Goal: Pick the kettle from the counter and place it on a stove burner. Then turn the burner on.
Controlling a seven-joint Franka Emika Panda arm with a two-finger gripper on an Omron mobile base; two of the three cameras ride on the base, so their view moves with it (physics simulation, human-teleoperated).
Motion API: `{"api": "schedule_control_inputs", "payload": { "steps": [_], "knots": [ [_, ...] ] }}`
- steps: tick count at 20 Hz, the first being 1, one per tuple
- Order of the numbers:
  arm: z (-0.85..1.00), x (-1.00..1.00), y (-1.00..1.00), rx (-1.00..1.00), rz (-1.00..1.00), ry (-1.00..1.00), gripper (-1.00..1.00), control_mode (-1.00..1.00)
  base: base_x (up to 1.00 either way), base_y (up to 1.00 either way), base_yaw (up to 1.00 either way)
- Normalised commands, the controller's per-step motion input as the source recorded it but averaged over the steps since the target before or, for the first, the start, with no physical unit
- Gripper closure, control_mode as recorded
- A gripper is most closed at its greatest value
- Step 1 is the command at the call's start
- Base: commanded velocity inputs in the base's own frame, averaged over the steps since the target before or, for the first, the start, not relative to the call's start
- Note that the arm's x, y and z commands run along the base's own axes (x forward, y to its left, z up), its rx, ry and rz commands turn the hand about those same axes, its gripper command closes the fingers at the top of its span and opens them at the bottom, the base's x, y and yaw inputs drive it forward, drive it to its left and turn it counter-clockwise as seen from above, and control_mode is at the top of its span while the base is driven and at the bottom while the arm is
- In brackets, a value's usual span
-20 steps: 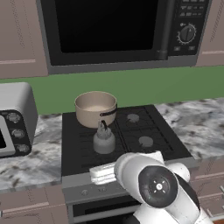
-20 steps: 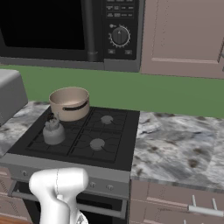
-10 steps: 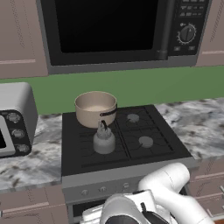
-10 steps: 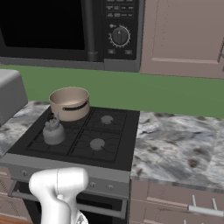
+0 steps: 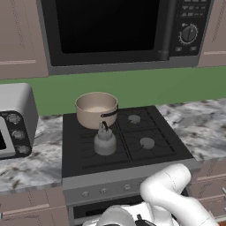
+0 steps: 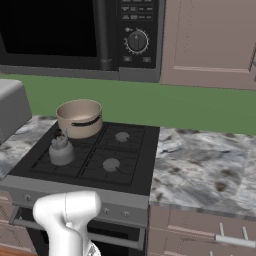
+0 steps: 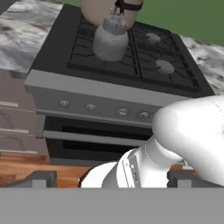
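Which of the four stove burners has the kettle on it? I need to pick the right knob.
The front-left burner: the kettle sits on it, just ahead of the saucepan on the back-left one. Both right burners are bare.

even, soft, shadowless rendered light

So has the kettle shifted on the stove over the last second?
No. The kettle sits on the front left burner, just in front of the saucepan, the same as a second ago in both base views.
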Motion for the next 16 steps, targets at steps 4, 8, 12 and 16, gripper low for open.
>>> {"api": "schedule_control_inputs", "payload": {
  "steps": [4, 8, 12, 16],
  "knots": [
    [-0.58, 0.00, -0.29, 0.00, 0.07, -0.12, -1.00, -1.00, 0.00, 0.00, 0.00],
    [-0.67, 0.00, -0.27, 0.02, 0.12, -0.18, -1.00, -1.00, 0.00, 0.00, 0.00],
    [-0.30, -0.05, -0.31, 0.09, 0.16, -0.35, -1.00, -1.00, 0.00, 0.00, 0.00],
    [-0.47, 0.00, -0.43, 0.17, 0.31, -0.32, -1.00, -1.00, 0.00, 0.00, 0.00]
  ]
}}
